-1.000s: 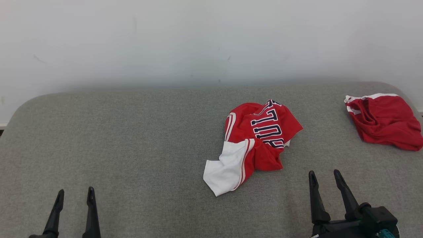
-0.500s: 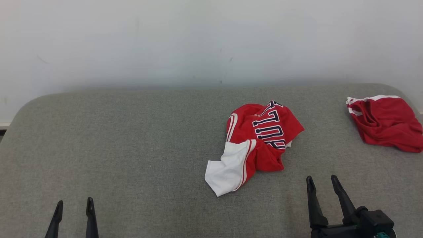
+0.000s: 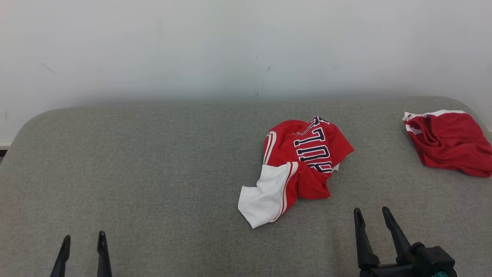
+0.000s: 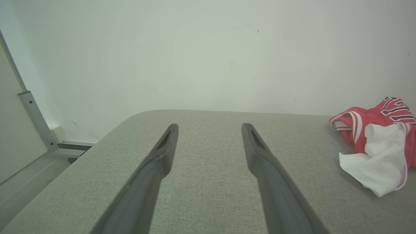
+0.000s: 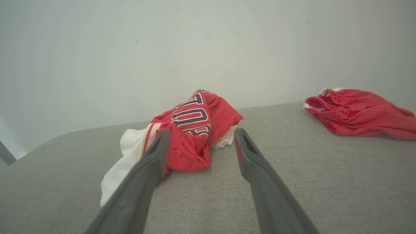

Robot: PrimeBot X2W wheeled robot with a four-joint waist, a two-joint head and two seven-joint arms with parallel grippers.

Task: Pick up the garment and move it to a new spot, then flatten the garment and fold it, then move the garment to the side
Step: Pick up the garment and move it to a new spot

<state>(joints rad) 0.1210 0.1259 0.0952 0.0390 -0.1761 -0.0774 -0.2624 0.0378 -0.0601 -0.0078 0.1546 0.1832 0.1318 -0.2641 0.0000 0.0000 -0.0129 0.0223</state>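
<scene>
The right claw (image 3: 371,211) is released, its two dark fingers spread with nothing between them. It hangs low over the grey fabric-covered padded surface (image 3: 153,173). The left claw (image 3: 83,236) is likewise spread wide and empty.

The task's thing, a crumpled red-and-white jersey with dark block lettering (image 3: 296,169), lies in a heap just ahead of the right claw and a little to its left, near but not touching. From the left claw it is well apart, ahead and far to its right. A white flap trails from the heap on the side facing both claws.

Several things could go wrong from here. A pinch on the loose white flap alone would likely lift one layer, so the bundle would unroll and drag instead of coming up whole. A descent that goes too deep could catch the grey cover along with the cloth. The thin, slippery-looking material may also slide out of a shallow grip. A second bunched red garment with white trim (image 3: 449,142) sits ahead and well to the right of the right claw, close to the surface's edge. A reach drifting that way could take the wrong piece, and it crowds that side for the final placement.

No basket, bin or tray is to be seen; both garments rest directly on the padding.
</scene>
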